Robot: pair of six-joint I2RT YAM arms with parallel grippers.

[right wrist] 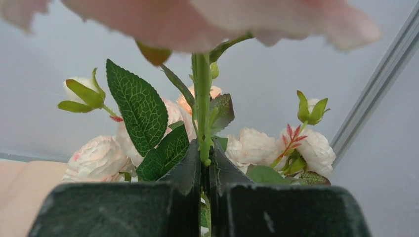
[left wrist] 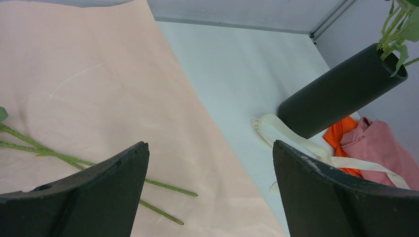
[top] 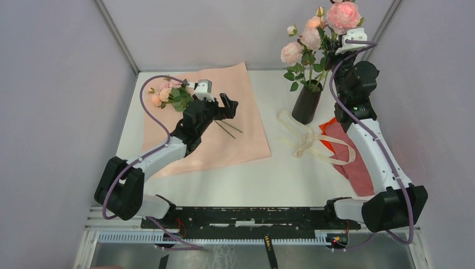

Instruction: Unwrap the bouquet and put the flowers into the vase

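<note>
Writing on a black strap [top: 271, 250] at the near edge is too small to read. The vase [top: 306, 106] stands upright on the surface [top: 280, 179], flowers [top: 311, 33] in it with heads up. The right tool [right wrist: 205, 165] is closed on one upright stem [right wrist: 201, 98]. The left tool [top: 227, 106] hangs wide open over the flat wrapping paper [top: 241, 140], where more roses [top: 168, 94] lie, stems toward the near right

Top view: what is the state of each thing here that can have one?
Wrapping paper, unfolded flat.
Ribbon, untied, lying loose.
Vase, upright, holding roses.
Loose roses, lying on the paper.
Left hand, open.
Right hand, shut on a rose stem.
</note>
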